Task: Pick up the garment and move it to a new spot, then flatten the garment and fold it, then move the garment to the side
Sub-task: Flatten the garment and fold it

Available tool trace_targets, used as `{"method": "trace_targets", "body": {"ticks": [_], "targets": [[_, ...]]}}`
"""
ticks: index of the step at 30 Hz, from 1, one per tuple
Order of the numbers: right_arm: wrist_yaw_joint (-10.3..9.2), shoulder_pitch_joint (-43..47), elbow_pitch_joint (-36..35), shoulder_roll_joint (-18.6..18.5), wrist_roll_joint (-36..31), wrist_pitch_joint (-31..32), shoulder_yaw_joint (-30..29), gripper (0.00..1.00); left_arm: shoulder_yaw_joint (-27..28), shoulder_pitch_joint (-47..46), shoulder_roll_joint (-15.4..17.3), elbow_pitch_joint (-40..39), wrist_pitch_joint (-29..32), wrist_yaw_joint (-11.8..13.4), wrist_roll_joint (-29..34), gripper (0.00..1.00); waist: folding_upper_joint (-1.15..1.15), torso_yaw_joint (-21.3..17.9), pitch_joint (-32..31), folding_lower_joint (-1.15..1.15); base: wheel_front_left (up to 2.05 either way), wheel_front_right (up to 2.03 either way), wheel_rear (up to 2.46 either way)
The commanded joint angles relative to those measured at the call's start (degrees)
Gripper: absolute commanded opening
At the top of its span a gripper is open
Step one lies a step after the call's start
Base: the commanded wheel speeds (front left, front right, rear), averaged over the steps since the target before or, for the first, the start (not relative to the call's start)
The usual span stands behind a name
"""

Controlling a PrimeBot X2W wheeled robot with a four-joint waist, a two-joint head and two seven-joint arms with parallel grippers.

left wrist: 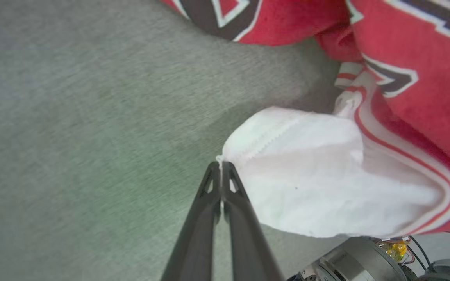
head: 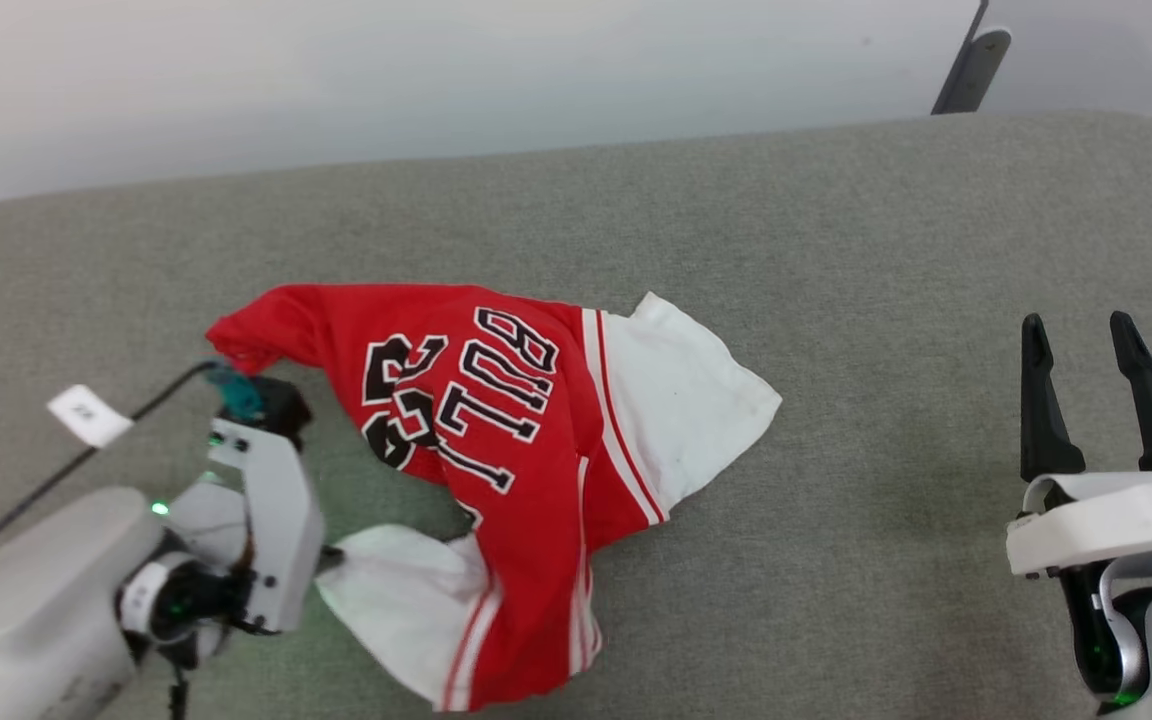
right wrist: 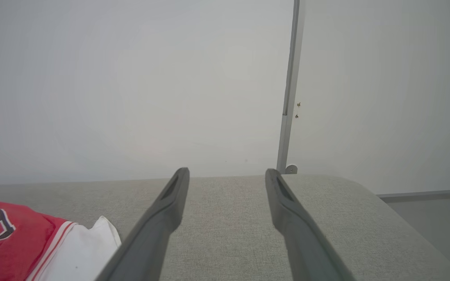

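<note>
Where the garment lies: the garment (head: pixel 526 440) sits crumpled on the grey padded surface (head: pixel 836 220), left of centre in the head view, partly bunched rather than flat.
Garment look: red body, black white-outlined lettering facing up and reading upside down from the head view. One white sleeve is spread to the right, and the other is near the lower left.
Garment trim: red and white stripes run where the sleeves meet the body.
Left tool: the left tool (left wrist: pixel 221 171) is clenched on the garment (left wrist: pixel 318 183). Its two dark fingers are pressed together, with the hem edge of the lower white sleeve caught at their tips.
Left tool in head view: the left tool (head: pixel 331 555) points right into that sleeve, low over the surface.
Red corner: it peaks at the upper left, just beside the left arm's dark and teal part. Whether they touch I cannot tell.
Right tool: the right tool (head: pixel 1076 330) is released, its fingers spread with nothing between them, well apart from the garment on the right.
Right wrist view: the right tool (right wrist: pixel 227 173) looks across bare surface toward a white wall (right wrist: pixel 131 78) and a metal post (right wrist: pixel 289 78). The garment (right wrist: pixel 10 242) is at the lower left.
Cable: a black cable (head: pixel 36 480) with a white tag (head: pixel 88 415) lies by the left arm.
</note>
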Motion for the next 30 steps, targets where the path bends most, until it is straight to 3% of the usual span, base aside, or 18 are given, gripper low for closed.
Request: {"method": "trace_targets", "body": {"ticks": [1,11,18,22,30], "targets": [[-0.09,1.03,-0.29,0.03,-0.42,0.02,-0.20,1.00,0.42,0.17,0.60,0.19,-0.52,0.26,0.24,0.00,0.00,0.49,-0.52,0.00,0.00,0.00,0.00],[-0.09,2.18,-1.24,-0.28,-0.52,0.86,-0.14,1.00,0.65,-0.53,7.45,3.39,-3.01,2.53,4.49,0.00,0.00,1.63,-1.77,0.00,0.00,0.00,0.00],[-0.09,2.16,-1.67,-0.33,-0.44,1.26,0.16,1.00,-0.27,-2.02,9.92,8.19,-5.18,4.07,9.30,0.00,0.00,1.65,-1.71,0.00,0.00,0.00,0.00],[-0.09,1.54,-1.83,-0.52,-0.22,1.40,0.54,1.00,-0.77,-2.79,10.01,12.04,-7.66,4.27,12.05,0.00,0.00,1.08,-1.17,0.00,0.00,0.00,0.00],[-0.09,0.89,-1.92,-0.55,-0.08,1.44,0.66,1.00,0.22,-1.20,5.99,20.87,-14.41,2.84,11.59,0.00,0.00,-0.21,-0.04,0.00,0.00,0.00,0.00]]}}
